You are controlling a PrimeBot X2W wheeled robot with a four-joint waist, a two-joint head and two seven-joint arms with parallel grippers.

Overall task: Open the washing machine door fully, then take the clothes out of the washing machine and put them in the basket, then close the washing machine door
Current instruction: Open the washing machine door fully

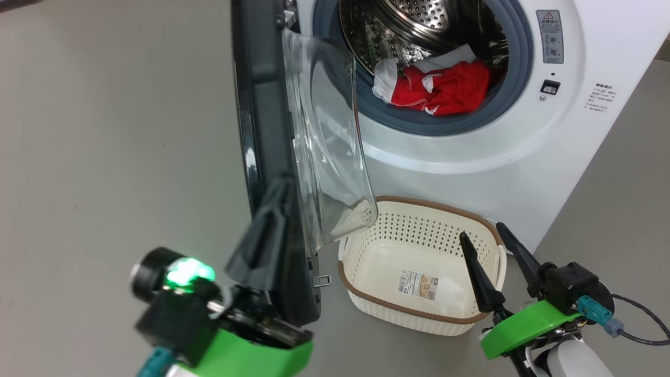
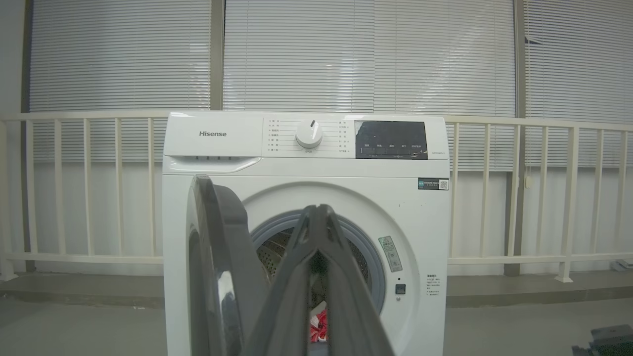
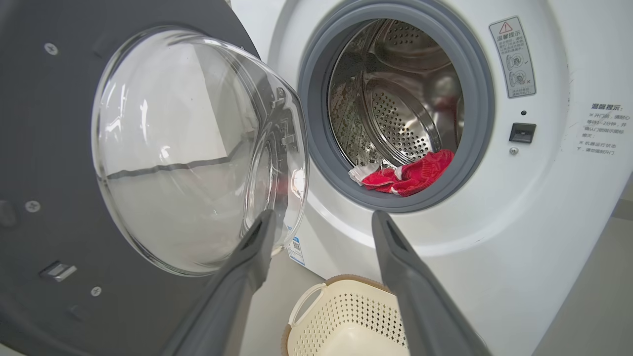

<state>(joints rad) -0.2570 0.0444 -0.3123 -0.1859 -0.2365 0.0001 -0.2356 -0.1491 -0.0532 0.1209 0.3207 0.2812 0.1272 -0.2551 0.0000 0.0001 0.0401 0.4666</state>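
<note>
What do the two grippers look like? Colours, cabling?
The left gripper and right gripper each have two long tapered dark-grey fingers, a black body and a bright green bracket. A teal connector with black cable on the right; a green light glows on the left.

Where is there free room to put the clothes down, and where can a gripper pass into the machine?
The basket is bare inside apart from its sticker. The washing machine's opening is free above the clothes. Crowded: the basket's left corner, close to the door's glass bowl, and its right side, where the right gripper hovers.
</note>
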